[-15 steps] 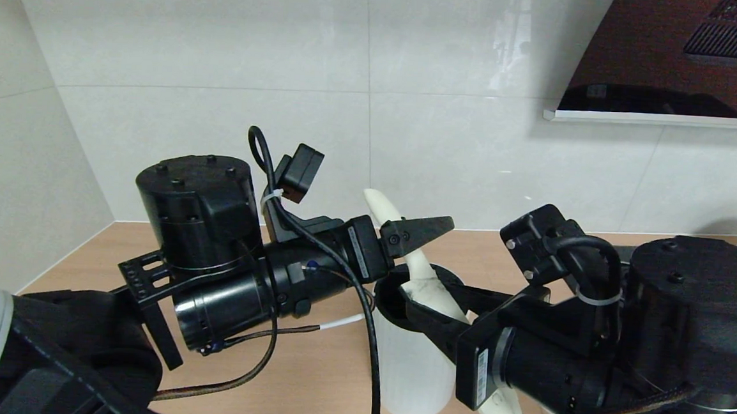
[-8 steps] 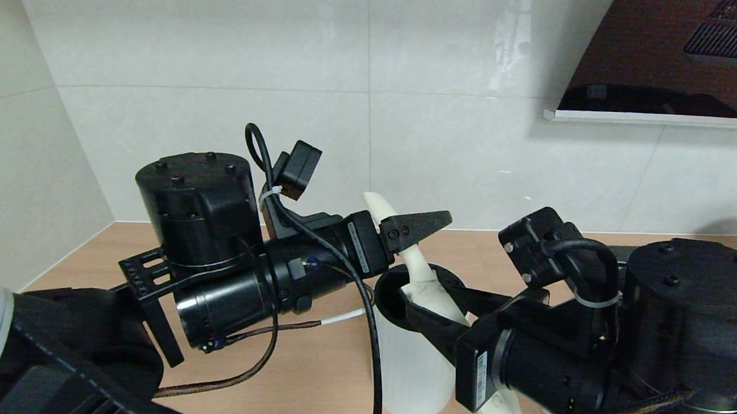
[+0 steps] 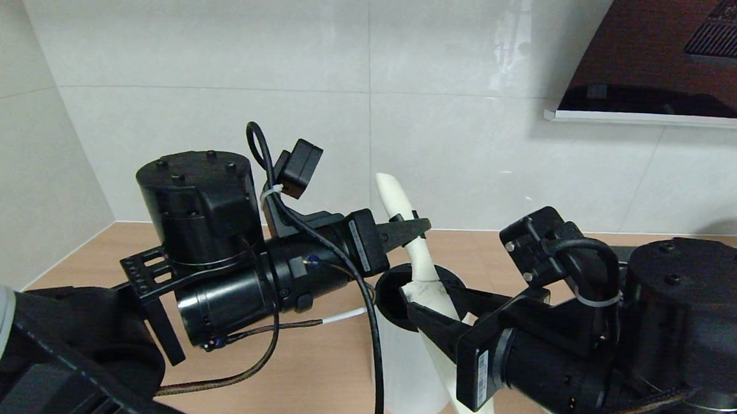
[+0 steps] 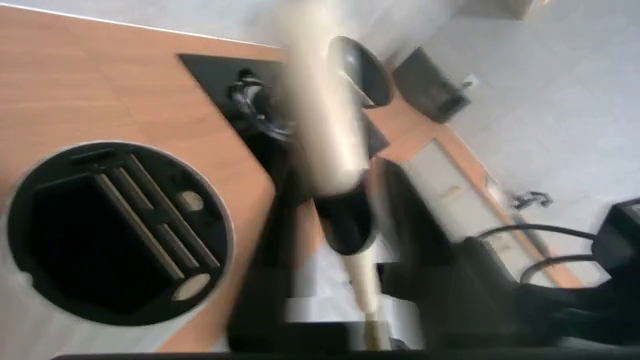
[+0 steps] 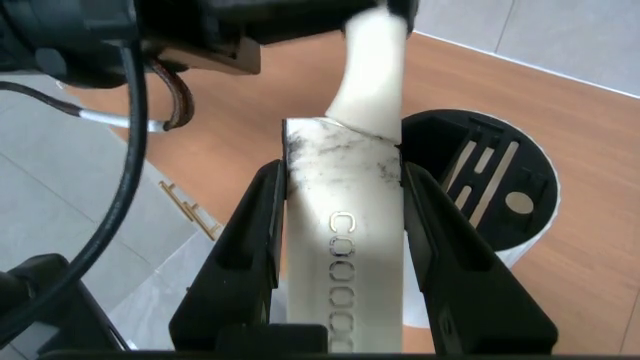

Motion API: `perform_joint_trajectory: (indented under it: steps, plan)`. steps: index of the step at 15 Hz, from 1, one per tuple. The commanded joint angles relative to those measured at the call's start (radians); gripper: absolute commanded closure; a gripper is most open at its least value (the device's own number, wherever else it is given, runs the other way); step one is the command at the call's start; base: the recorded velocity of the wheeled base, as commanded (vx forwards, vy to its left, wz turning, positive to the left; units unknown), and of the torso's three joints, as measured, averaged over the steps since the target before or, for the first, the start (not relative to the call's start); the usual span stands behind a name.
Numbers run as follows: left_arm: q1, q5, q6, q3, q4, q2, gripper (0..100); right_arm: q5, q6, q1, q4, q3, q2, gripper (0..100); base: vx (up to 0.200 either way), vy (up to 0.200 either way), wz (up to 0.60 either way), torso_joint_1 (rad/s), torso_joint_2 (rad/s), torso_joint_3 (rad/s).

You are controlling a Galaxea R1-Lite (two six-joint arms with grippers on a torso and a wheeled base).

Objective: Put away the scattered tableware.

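Where the head view looks down, my left gripper (image 3: 407, 227) pinches the white utensil (image 3: 389, 195) by its handle above the slotted holder (image 3: 410, 369), which stands well off the counter's (image 3: 307, 370) back edge. Left wrist view: blurred; holder slots appear vacant. Right wrist view: my right gripper (image 5: 345, 270) clamps the utensil's blade. I judge insertion outstanding, nothing yet stowed

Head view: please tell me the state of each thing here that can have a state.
left gripper: shut on the white utensil, at its handle.
right gripper: shut on the white utensil, at its flat part.
white utensil: held tilted over the holder, in no slot.
holder: upright on the counter, visible slots empty.
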Motion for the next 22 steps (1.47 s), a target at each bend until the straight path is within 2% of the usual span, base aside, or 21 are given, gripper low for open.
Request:
perform_joint_trajectory:
  steps: [1, 11, 12, 17, 19, 20, 21, 22]
  plan:
    - [0.002, 0.0, 0.0, 0.001, 0.0, -0.003, 100, 0.0, 0.0, 0.0, 0.0, -0.001, -0.006, 100, 0.0, 0.0, 0.0, 0.0, 0.0, 0.0]
    - [0.005, 0.002, -0.006, -0.001, 0.0, -0.008, 100, -0.019, 0.0, -0.006, 0.0, -0.005, -0.006, 100, 0.0, 0.0, 0.0, 0.0, 0.0, 0.0]
    - [0.006, 0.002, -0.006, -0.002, 0.0, -0.008, 100, -0.019, 0.002, -0.006, 0.0, -0.007, -0.006, 0, 0.0, 0.0, 0.0, 0.0, 0.0, 0.0]
    - [0.009, 0.005, -0.007, -0.008, 0.0, -0.011, 100, -0.02, 0.002, -0.012, -0.034, -0.002, -0.009, 0, 0.0, 0.0, 0.0, 0.0, 0.0, 0.0]
    - [0.031, 0.005, -0.007, -0.013, 0.0, -0.034, 100, -0.022, -0.001, -0.034, -0.035, -0.002, -0.031, 0, 0.0, 0.0, 0.0, 0.0, 0.0, 0.0]
    - [0.068, 0.002, -0.006, -0.015, 0.0, -0.068, 100, -0.026, -0.032, -0.109, -0.037, -0.002, -0.071, 0, 0.0, 0.0, 0.0, 0.0, 0.0, 0.0]
    - [0.078, 0.0, -0.006, -0.016, 0.0, -0.082, 100, -0.023, -0.05, -0.158, -0.037, -0.004, -0.089, 0, 0.0, 0.0, 0.0, 0.0, 0.0, 0.0]
    - [0.127, 0.0, -0.004, -0.034, 0.001, -0.121, 100, 0.018, -0.083, -0.296, -0.035, -0.007, -0.134, 0, 0.0, 0.0, 0.0, 0.0, 0.0, 0.0]
